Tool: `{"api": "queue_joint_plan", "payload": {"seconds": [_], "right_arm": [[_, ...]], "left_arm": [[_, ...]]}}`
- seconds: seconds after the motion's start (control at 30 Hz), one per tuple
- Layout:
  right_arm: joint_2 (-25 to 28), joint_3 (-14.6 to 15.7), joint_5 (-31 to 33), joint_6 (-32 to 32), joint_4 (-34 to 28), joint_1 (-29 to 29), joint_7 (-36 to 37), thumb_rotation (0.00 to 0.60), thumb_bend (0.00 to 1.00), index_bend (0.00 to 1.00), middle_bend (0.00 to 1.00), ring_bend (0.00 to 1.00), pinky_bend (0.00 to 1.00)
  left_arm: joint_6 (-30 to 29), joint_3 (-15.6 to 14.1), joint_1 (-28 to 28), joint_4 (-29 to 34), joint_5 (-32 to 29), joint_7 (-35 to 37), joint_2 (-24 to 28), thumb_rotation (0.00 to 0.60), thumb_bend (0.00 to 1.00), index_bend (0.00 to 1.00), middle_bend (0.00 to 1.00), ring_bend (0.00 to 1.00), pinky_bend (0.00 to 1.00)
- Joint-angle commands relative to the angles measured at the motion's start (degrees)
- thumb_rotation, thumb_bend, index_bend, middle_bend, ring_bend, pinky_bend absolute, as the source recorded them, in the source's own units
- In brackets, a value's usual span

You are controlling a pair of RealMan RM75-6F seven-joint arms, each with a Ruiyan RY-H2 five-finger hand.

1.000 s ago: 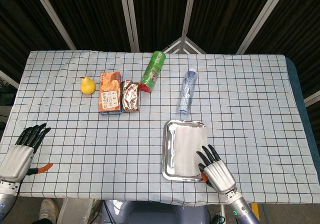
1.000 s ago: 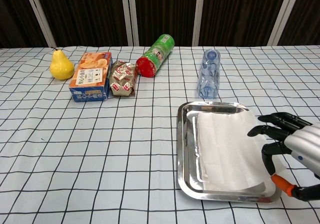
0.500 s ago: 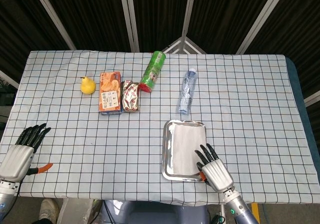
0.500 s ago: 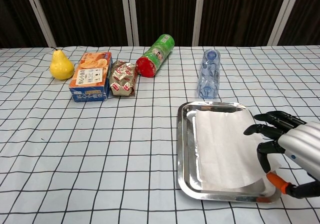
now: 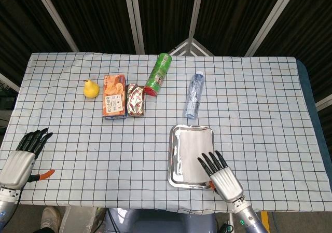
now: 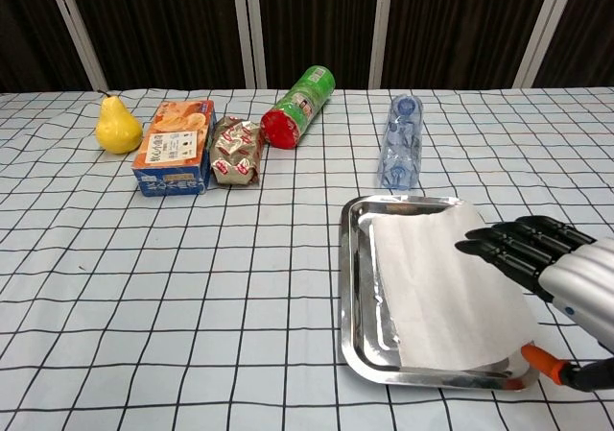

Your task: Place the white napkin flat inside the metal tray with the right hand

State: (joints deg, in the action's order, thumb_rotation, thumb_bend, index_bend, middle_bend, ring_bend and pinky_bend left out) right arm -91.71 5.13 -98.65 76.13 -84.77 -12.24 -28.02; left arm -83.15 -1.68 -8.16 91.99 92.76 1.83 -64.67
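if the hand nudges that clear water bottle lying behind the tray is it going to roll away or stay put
Probably rolls. The water bottle lies on its side on the flat checked tablecloth, touching nothing, so a sideways nudge would likely send it off. It looks clear and thin-walled, so it may be light and may dent under a firm grip. A push along its length should slide it instead.
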Motion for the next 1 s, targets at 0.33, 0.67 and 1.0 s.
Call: {"api": "queue_joint_plan", "payload": {"seconds": [0.33, 0.67, 1.0], "right_arm": [[0.5, 0.4, -1.0, 0.8, -2.0, 0.4, -1.2, 0.6, 0.36, 0.01, 0.04, 0.0, 0.0], [4.8, -0.4, -0.9, -0.6, -7.3, -0.7, -4.6, 0.6, 0.61, 0.0, 0.04, 0.0, 0.0], [8.3, 0.0, 3.6, -7.7, -12.4, -2.1, -13.3, 0.6, 1.0, 0.08, 0.04, 0.0, 0.0]], "left_arm": [[0.1, 0.0, 0.0, 0.0, 0.0, 0.2, 0.1, 0.6, 0.0, 0.0, 0.0, 0.0, 0.0], [0.1, 0.0, 0.0, 0.0, -0.1, 0.2, 0.1, 0.6, 0.0, 0.0, 0.0, 0.0, 0.0], [0.0, 0.0, 0.0, 0.2, -0.1, -0.1, 0.1, 0.6, 0.0, 0.0, 0.0, 0.0, 0.0]]}}
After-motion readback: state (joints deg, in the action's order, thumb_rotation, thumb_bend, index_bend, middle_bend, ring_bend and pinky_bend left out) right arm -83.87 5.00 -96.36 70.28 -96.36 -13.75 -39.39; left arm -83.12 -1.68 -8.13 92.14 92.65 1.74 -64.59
